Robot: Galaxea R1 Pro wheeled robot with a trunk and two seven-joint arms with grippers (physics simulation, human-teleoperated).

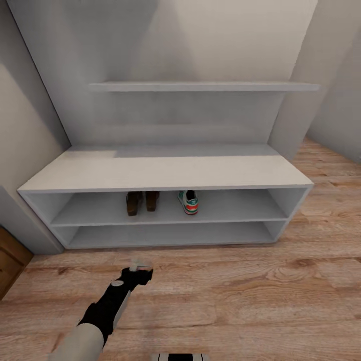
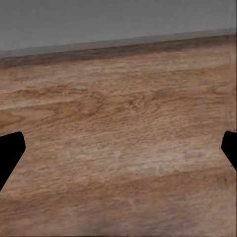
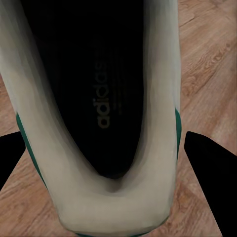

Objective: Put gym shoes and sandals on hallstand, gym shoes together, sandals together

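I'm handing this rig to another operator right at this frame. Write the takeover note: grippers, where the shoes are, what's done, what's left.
Left gripper: open, empty, low over the corridor floor in front of the hallstand.
Right gripper: fingers either side of the second gym shoe, looking down into its opening; whether it is actually clamped cannot be told.
On the rack's upper shelf slot: both sandals side by side, and one gym shoe to their right with a gap between.
Done: three of four items on the rack, sandals paired.
Left: place the second gym shoe on that shelf right beside the first.
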